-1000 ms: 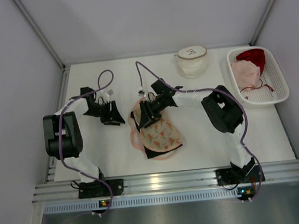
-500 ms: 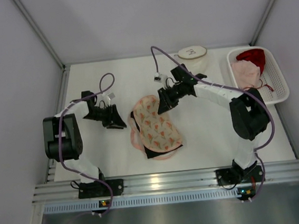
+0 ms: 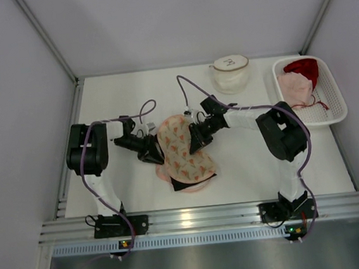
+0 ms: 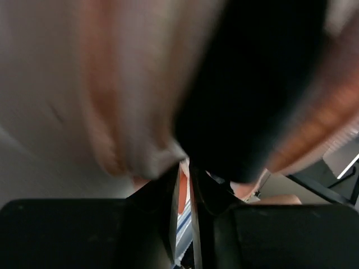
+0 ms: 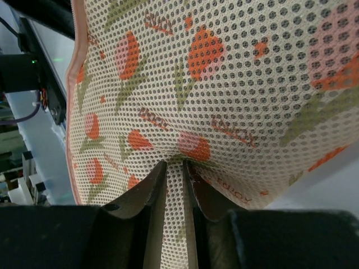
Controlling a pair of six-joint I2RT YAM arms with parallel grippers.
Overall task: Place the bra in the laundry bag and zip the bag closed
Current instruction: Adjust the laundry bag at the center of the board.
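The laundry bag [image 3: 182, 150] is cream mesh printed with orange flowers and lies mid-table. The bra [image 3: 185, 183] shows as a black and pink edge sticking out under the bag's near end. My left gripper [image 3: 155, 154] sits at the bag's left edge; in the left wrist view its jaws [image 4: 185, 168] are pinched on a thin strip of orange cloth, with blurred pink and black fabric [image 4: 252, 84] just beyond. My right gripper [image 3: 196, 142] is at the bag's right edge, shut on a fold of the mesh [image 5: 175, 165], which fills the right wrist view [image 5: 224, 84].
A white round fabric pouch [image 3: 231, 72] stands at the back. A white basket [image 3: 335, 103] at the back right holds a red garment [image 3: 303, 68] and a pink one [image 3: 296, 88]. Purple cables loop over both arms.
Both grippers came in to the bag's two sides and closed on its edges. The right one had swung toward the back, then returned. The bag is drawn up slightly narrower.
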